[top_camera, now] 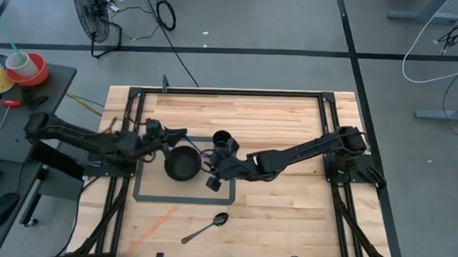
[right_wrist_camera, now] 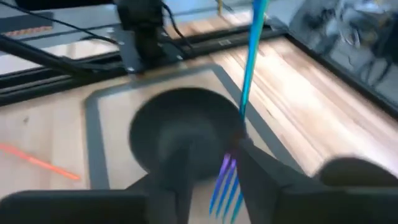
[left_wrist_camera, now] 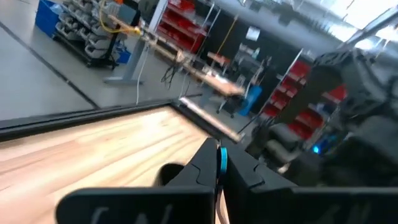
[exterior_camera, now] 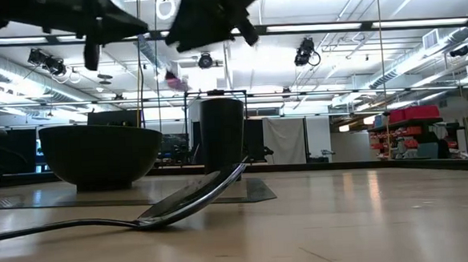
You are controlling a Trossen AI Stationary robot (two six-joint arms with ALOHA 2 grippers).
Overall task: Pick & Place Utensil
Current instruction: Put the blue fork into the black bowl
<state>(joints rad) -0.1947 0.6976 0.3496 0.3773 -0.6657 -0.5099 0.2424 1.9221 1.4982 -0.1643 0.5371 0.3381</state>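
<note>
In right tool, blue fork.

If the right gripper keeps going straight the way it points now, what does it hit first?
Most likely the black bowl: the right gripper, shut on the blue fork, points at it. Depth is unclear.

Spoon handle cut off by the low view's left edge; both arms cut off by its top edge. Fork handle cut off by the right wrist view's top edge; tines blurred, contact with the right gripper fingers not resolvable. Bowl partly hidden behind those fingers. Left gripper fingers shut; blue item at its tips too blurred to identify. Cup partly covered by the right arm from above.
</note>
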